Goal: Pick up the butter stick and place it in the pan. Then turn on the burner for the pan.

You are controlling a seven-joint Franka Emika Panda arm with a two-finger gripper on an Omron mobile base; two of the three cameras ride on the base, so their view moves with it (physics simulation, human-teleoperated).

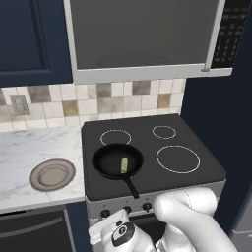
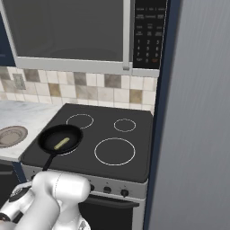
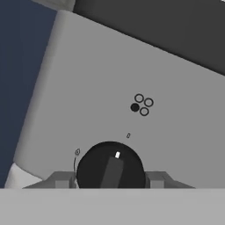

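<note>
**Flat, even rendered light with soft focus throughout**

All three pictures are computer-rendered and evenly lit, with no single visible lamp and no strong glare. Both base views are moderately bright. The marble counter (image 1: 34, 147) and tiled backsplash (image 1: 98, 103) read pale, while the black stovetop (image 1: 147, 147) stays matte with crisp white burner rings. The pan (image 1: 118, 161) casts only a faint shadow. The microwave door (image 1: 142, 32) shows a dull, smooth sheen. Edges look slightly soft and low in resolution. The hand view is dimmer and greyer; its close-up stove knob (image 3: 110, 166) is mildly blurred, and tiny panel markings are still discernible.
</note>
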